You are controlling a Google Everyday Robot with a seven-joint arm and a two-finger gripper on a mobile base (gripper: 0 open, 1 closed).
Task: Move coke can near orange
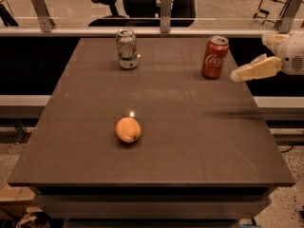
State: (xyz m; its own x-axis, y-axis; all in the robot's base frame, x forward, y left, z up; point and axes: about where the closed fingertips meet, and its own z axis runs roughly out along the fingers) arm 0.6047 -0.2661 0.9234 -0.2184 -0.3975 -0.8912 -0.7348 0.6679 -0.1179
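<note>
- Camera view, where things stand: the gripper hangs at the right edge of the table, just beside the coke can but apart from it, and its two pale fingers look spread with nothing between them
- Coke can: it stands upright near the far right corner, well apart from the orange, which lies nearer the front and left of the middle, so the whole carry is not yet done
- Tipping: the can is tall and probably light, so a finger that strikes its side before both fingers pass around it would likely knock it over and send it rolling, with the right edge of the table close by
- Slipping: a pinch set too high by the silver top, or off centre on the smooth round wall, could let the can twist out partway across, or dent it if the squeeze is hard
- Put-down: the orange is round and free to roll, so a can lowered against it, or an arm sweeping low over it, could push it toward the front edge
- Release: letting go while the can is tilted would probably topple it onto the orange
- Mix-up: the white-and-green can at the far side is of similar size, yet it stands well apart from the gripper, so taking it by mistake seems unlikely
</note>
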